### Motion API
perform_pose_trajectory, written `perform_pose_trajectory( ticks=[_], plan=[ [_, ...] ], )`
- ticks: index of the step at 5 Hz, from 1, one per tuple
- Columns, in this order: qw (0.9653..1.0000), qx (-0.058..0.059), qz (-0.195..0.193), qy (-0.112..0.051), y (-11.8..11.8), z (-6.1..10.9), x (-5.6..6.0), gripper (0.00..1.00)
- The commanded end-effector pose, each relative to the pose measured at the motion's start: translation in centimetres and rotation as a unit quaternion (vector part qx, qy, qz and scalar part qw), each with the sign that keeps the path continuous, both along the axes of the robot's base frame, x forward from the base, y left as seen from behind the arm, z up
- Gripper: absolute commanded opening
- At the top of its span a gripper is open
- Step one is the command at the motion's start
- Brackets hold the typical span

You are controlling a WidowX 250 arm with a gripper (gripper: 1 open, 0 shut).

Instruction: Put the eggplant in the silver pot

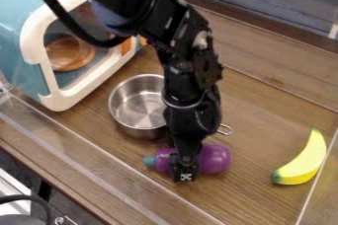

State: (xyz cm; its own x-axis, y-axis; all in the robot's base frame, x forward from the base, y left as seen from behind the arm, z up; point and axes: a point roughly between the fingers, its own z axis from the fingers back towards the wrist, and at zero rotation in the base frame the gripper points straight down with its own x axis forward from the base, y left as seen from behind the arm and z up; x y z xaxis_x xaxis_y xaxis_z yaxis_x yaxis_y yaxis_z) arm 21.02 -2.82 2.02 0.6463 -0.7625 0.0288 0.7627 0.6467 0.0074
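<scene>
The purple eggplant lies on its side on the wooden table, its teal stem cap pointing left. My black gripper points straight down over its middle, open, with the fingers straddling the eggplant; I cannot tell if they touch it. The silver pot stands empty just behind and left of the eggplant, partly covered by my arm, and its thin wire handle shows to the right of the arm.
A yellow banana lies at the right. A white and teal toy oven with a round wooden dish inside stands at the back left. A low clear wall runs along the table's front edge.
</scene>
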Motion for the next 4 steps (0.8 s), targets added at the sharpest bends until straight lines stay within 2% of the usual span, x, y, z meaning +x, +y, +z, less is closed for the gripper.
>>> perform_pose_trajectory(
  ticks=[1,2,4],
  plan=[
    [0.9999,-0.002,0.007,-0.011,-0.2,0.3,0.5,0.00],
    [0.9999,-0.003,0.011,-0.009,-0.6,0.3,0.4,0.00],
    [0.9998,-0.004,0.019,-0.004,1.3,0.3,2.2,0.00]
  ],
)
